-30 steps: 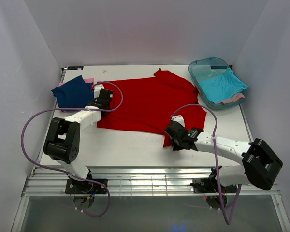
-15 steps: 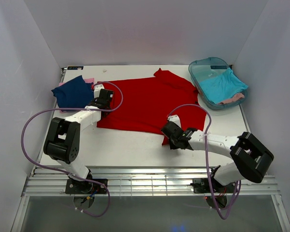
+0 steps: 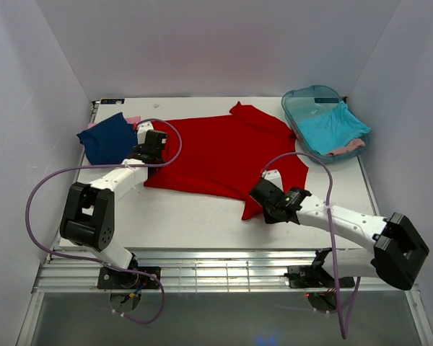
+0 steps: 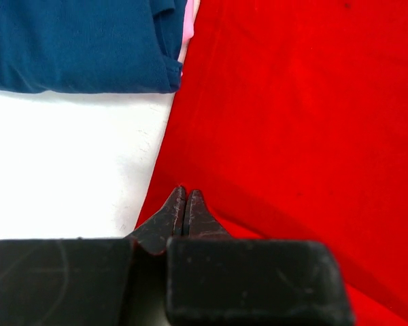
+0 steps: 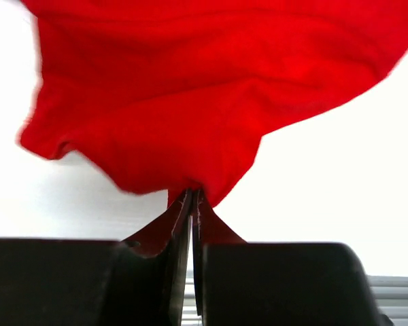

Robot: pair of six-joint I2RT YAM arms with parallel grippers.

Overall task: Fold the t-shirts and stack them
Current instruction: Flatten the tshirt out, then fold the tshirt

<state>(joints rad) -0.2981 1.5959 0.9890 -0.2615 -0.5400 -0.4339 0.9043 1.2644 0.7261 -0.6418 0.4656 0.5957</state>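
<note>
From above, the red shirt [image 3: 224, 155] lies spread across the middle of the table [image 3: 195, 223], collar toward the far right. The left claw [image 3: 146, 151] sits at its near-left corner and the right claw [image 3: 263, 194] at its near-right sleeve. That view is too coarse to show either pair of fingers. The left wrist camera shows its fingers pressed tight together on the hem, where red cloth meets bare table. It also shows a thin pink strip [image 4: 188, 27] tucked against the navy shirt [image 3: 108, 137], which lies folded at the far left, just beside the red one. The right wrist camera shows its fingers closed on a bunched fold of red cloth, which hangs raised off the table. Only the top view takes in the teal tub [image 3: 303, 97] at the far right, with a turquoise shirt [image 3: 332, 126] heaped inside and a bit of pink cloth at its near end.
</note>
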